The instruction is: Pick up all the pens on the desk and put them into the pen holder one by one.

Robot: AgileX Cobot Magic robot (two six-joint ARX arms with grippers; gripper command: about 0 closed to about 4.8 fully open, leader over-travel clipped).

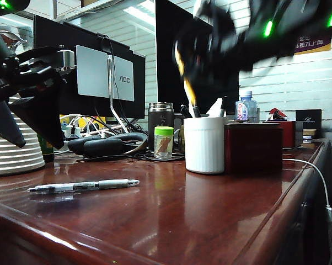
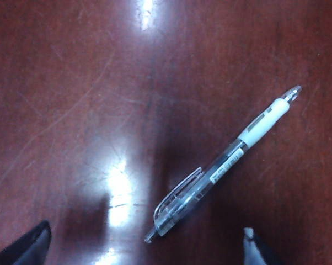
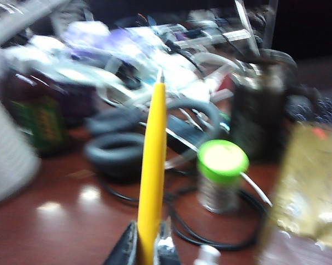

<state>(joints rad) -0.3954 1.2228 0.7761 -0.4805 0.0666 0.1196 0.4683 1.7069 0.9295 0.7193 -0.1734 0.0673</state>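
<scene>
Holding the yellow pen tight near its middle, the right gripper hangs blurred above the white pen holder, with the pen's lower end near the rim. That pen looks light, thin and stiff, so a pinch is likely enough, but its smooth skin may slip. The clear pen lies flat on the shiny desk. Its grey-white rubbery part looks like the best spot to grab. The left gripper hovers over it, jaws wide and empty
</scene>
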